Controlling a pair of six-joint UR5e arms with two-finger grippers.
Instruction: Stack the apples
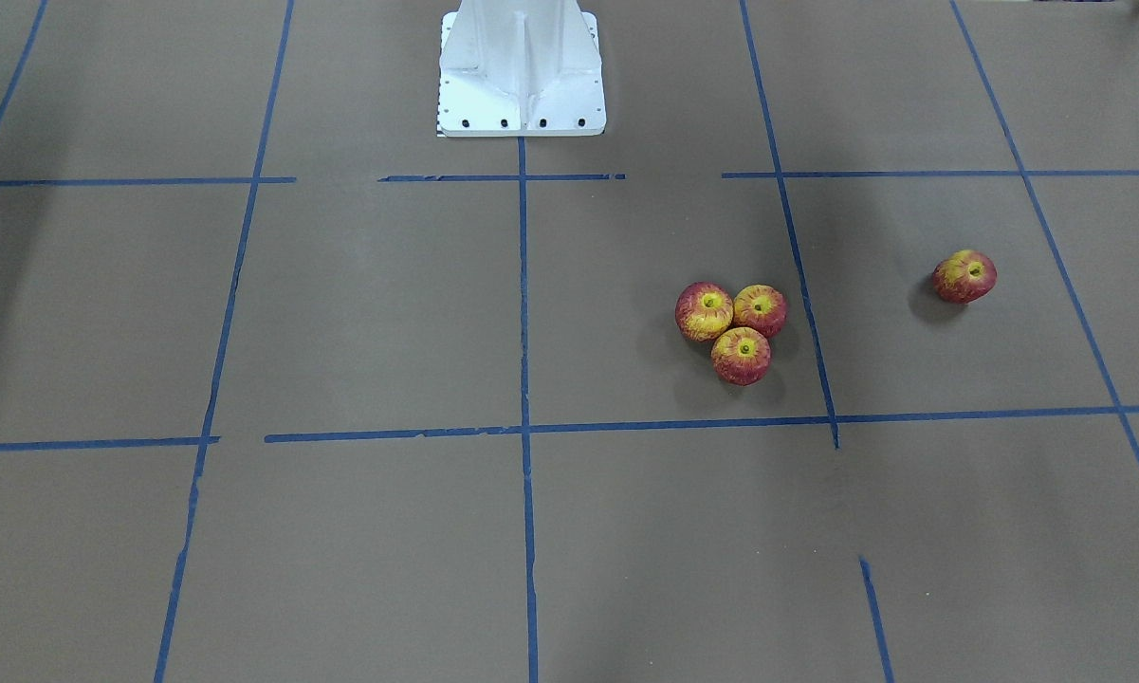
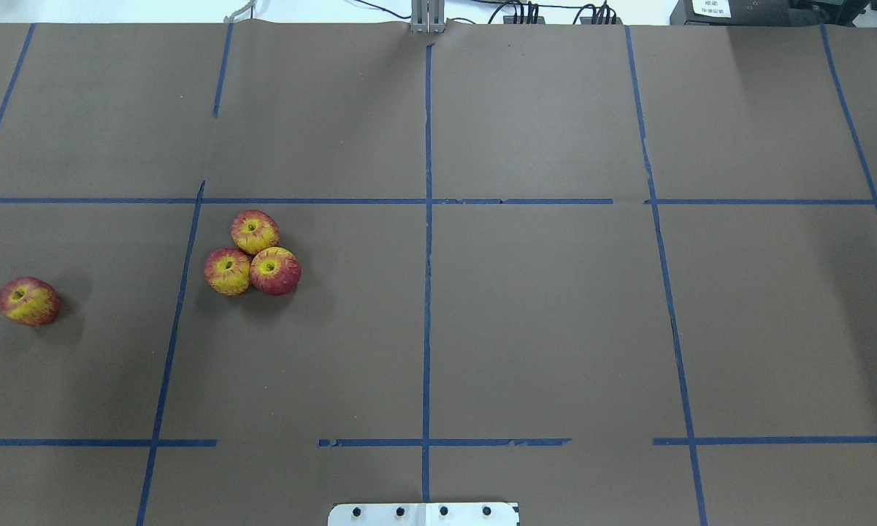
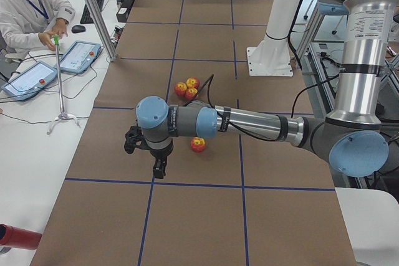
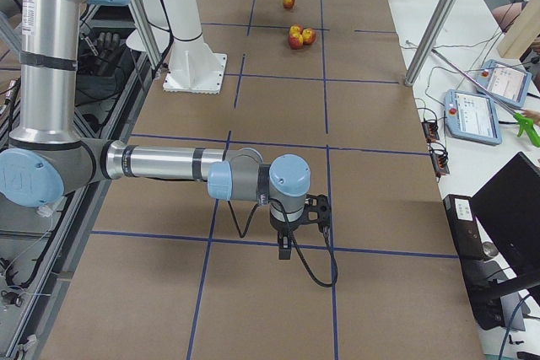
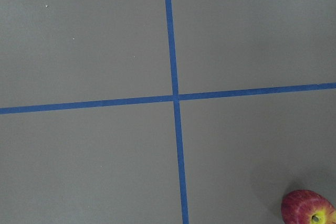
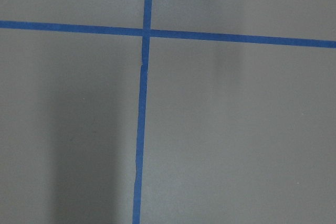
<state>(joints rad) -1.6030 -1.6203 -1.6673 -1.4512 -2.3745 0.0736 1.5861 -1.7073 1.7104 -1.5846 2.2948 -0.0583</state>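
Three apples sit touching in a cluster on the brown table, also seen in the overhead view. A fourth apple lies alone farther out on the robot's left side; its top edge shows in the left wrist view. My left gripper hangs above the table beside this lone apple, apart from it. My right gripper hangs over bare table far from all apples. Both grippers show only in the side views, and they are open.
The white robot pedestal stands at the table's middle edge. Blue tape lines grid the table. An operator sits by tablets on a side desk. The same desk holds both tablets.
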